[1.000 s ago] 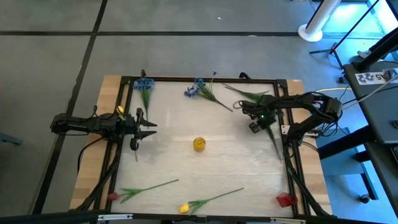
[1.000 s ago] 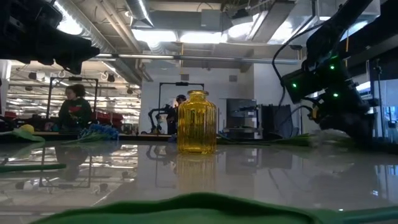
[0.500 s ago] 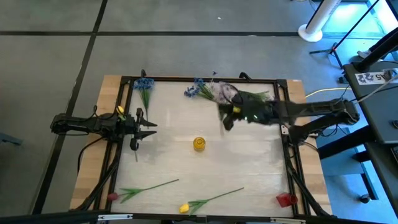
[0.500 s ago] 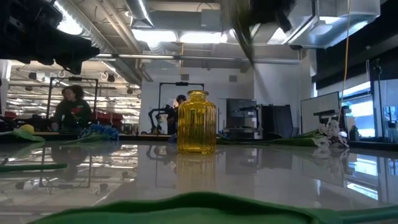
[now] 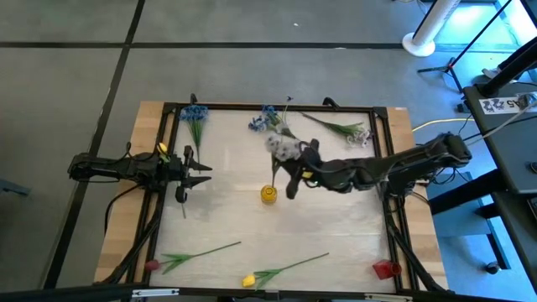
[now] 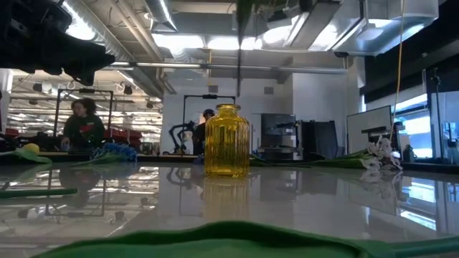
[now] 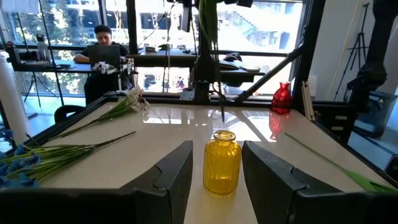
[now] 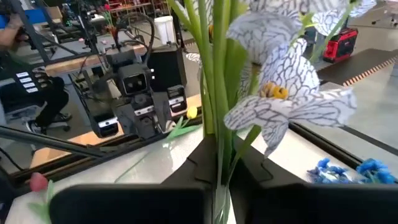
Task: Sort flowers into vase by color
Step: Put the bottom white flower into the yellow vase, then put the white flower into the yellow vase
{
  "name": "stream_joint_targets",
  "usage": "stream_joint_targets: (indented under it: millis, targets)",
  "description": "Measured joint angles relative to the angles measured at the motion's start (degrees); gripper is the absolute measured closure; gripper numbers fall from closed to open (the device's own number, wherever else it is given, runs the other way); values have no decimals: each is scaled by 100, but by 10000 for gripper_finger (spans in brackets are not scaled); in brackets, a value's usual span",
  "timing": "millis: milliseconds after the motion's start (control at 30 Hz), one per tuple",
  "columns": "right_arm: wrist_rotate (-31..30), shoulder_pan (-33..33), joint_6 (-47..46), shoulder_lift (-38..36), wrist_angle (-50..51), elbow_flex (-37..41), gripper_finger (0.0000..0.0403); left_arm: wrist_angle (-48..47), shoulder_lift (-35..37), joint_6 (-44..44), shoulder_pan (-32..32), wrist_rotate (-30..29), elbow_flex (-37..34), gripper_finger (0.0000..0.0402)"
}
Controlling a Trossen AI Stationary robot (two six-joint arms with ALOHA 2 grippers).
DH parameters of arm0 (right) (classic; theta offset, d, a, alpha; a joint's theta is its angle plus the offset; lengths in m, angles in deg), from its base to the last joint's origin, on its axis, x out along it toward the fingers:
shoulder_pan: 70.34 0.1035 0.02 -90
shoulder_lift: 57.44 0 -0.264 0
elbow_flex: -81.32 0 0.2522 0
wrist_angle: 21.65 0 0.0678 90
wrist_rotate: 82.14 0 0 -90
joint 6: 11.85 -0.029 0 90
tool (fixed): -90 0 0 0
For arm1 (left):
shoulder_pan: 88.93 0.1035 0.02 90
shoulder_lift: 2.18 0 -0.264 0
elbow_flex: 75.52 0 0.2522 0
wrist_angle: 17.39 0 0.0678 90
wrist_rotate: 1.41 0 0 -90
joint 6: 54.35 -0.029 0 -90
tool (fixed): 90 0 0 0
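Right gripper (image 5: 293,180) jaws clamping white flower (image 8: 280,93) above yellow vase (image 5: 268,195), left gripper (image 5: 198,174) jaws parted, empty

no legible text, labels or signs

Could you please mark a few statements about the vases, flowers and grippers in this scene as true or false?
1. The right gripper holds a white-lavender flower above the yellow vase. True.
2. The yellow vase lies on its side. False: it stands upright near the table's middle.
3. The left gripper grips a blue flower. False: its fingers are apart and hold nothing.
4. A red vase stands near the table's right front corner. True.
5. The held flower's stem is already inside the yellow vase. False: the stem's tip hangs above the vase's mouth.
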Motion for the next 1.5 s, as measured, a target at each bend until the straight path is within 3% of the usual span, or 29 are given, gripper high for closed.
stream_joint_targets:
  millis: [400,733,867,1033,1233,1367,1500]
  targets:
    - [252,-37,43,633,-138,0,368,1,1,0,0,-1,0,266]
    - [817,-34,29,608,629,-30,274,2,0,0,0,-1,0,266]
    - [1065,-34,-161,590,1869,-428,223,2,2,0,0,-1,1,266]
    - [1070,-32,-425,570,4164,-1210,168,2,2,0,0,1,1,266]
    - [792,-230,-1034,414,6855,-1604,129,2,2,0,0,1,-1,266]
    - [468,-991,-1936,218,7981,-1398,126,2,1,1,0,0,1,266]
    - [835,-2192,-1726,155,8079,-1016,135,0,1,2,0,-1,1,266]
